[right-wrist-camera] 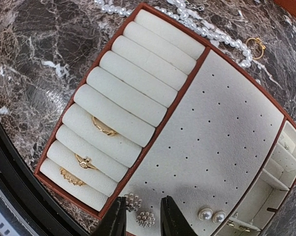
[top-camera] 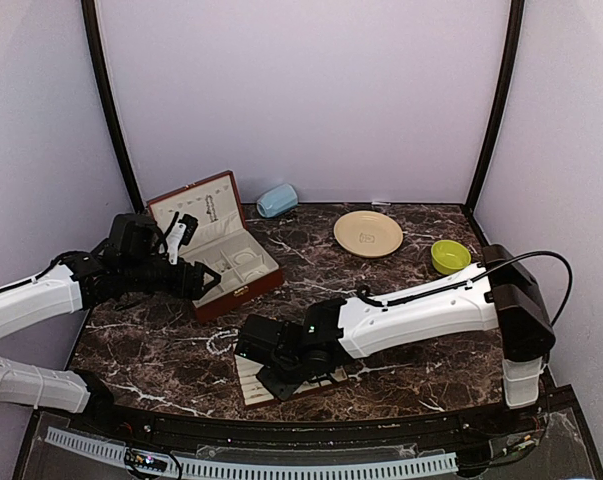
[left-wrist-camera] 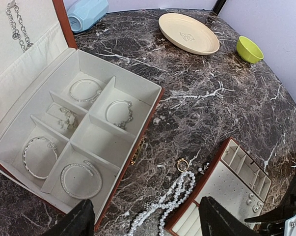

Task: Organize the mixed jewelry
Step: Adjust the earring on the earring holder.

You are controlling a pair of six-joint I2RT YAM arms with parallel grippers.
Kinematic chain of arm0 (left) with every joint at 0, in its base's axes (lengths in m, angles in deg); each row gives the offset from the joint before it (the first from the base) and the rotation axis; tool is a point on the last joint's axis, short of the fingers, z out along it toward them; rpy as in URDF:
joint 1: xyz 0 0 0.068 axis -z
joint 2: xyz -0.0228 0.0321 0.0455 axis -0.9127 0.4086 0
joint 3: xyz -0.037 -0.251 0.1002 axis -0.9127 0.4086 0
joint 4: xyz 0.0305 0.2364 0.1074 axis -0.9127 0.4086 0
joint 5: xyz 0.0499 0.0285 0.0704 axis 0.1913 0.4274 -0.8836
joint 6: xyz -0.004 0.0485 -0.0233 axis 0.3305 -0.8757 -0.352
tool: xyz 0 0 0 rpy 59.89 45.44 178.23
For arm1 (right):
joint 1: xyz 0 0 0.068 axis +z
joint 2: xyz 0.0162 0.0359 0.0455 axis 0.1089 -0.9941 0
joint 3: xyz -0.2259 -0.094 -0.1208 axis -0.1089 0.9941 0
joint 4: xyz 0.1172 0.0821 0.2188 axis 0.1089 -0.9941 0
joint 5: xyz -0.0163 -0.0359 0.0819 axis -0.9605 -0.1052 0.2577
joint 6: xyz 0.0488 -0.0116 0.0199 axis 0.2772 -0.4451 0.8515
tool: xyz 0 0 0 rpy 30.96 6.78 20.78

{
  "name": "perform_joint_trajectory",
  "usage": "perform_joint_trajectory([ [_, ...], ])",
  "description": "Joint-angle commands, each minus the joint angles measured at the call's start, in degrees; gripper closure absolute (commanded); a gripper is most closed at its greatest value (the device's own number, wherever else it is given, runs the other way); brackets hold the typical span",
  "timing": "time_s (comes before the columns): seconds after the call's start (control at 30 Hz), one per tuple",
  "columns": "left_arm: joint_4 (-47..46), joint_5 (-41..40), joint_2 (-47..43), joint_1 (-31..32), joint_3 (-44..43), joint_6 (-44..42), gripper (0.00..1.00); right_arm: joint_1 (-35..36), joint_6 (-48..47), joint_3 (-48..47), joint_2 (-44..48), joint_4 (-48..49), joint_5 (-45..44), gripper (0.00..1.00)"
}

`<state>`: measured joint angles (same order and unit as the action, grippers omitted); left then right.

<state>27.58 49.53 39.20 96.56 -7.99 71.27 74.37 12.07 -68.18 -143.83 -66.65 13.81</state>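
Right claw (right-wrist-camera: pixel 144 217) at a narrow gap, pointing straight down. One black finger on each side of a small cluster earring (right-wrist-camera: pixel 146 219), neither visibly touching it. Earring lying on the dotted cream panel of a tray (right-wrist-camera: pixel 152 135), with a second cluster earring (right-wrist-camera: pixel 132 200) just beside it and a pair of round pearl studs (right-wrist-camera: pixel 211 215) near. Left part of the tray filled with cream rolls, three gold rings (right-wrist-camera: pixel 103 128) tucked between the lower ones. Past the tray's far edge, on the dark marble worktop (top-camera: pixel 311 260), a pearl strand (right-wrist-camera: pixel 206 29) in loose loops and a loose gold ring (right-wrist-camera: pixel 255 45) just beside it. Right arm (top-camera: pixel 421 305) stretched low from the right edge toward the middle, wrist bent down over the tray at the near edge.

Left claw (left-wrist-camera: pixel 147 204) spread wide, holding nothing, hovering above the worktop between the pearl strand and an open red-brown box (left-wrist-camera: pixel 113 88). Left arm (top-camera: pixel 41 300) reaching in from the left, forearm about level. In the box's cream compartments, silvery bracelets (left-wrist-camera: pixel 84 91) and some small silvery pieces. A silver chain (left-wrist-camera: pixel 15 24) hanging in the lid. Further back, a cream plate (left-wrist-camera: pixel 187 32) with a faint centre emblem too small to read, a green bowl (left-wrist-camera: pixel 249 49), and a pale blue case (left-wrist-camera: pixel 86 14) lying on its side.
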Motion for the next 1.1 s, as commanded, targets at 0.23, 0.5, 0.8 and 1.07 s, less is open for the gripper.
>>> perform_joint_trajectory([
  [0.23, -1.07, 1.01, 0.25, -0.29, 0.78, -0.19, 0.24, 0.34, -0.49, -0.08, -1.87, 0.24, 1.54, 0.84],
  [0.5, -1.12, 1.08, 0.4, -0.29, 0.78, -0.2, 0.24, 0.37, -0.2, 0.01, -2.38, -0.23, 1.29, 0.88],
  [0.8, -1.17, 1.27, 0.4, -0.27, 0.82, -0.15, 0.24, 0.42, 0.4, 0.18, -2.3, 0.07, -0.06, 0.87],
  [1.07, -1.52, -0.11, -0.69, -0.28, 1.18, 0.22, 0.23, -0.47, 1.45, 0.58, 2.64, 2.52, -1.93, 0.56],
])
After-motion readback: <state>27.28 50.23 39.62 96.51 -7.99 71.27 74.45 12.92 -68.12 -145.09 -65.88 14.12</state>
